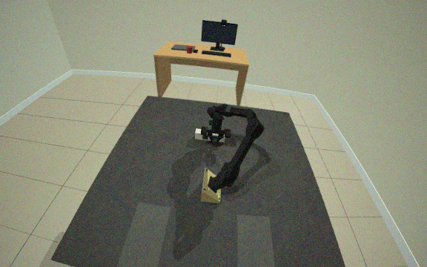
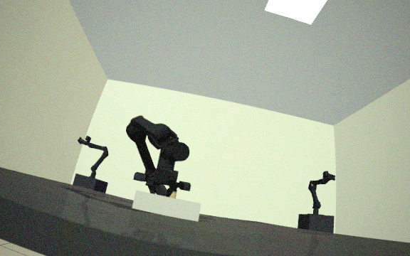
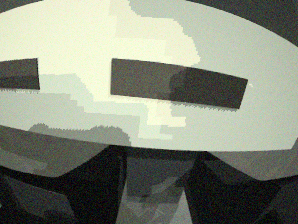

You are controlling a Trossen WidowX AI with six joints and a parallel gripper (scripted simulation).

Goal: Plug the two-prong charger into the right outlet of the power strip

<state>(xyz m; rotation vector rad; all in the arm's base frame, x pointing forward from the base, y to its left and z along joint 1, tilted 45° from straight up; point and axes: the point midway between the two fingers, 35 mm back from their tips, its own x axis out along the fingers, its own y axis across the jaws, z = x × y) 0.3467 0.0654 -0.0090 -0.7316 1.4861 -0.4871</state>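
The white power strip lies on the dark mat. In the wrist view it spans the upper part, with one wide dark outlet recess right of the middle and part of another recess at the left edge. My gripper is shut on the dark charger, at the strip's near edge in the wrist view. In the top view it is over the strip's right part. The charger's prongs are hidden, so contact with the outlet cannot be told. In the exterior view the strip hides the fingertips.
My arm rises from a yellowish wedge-shaped base on the mat. A wooden desk with a monitor and a red mug stands behind. The exterior view shows two other arms on dark boxes.
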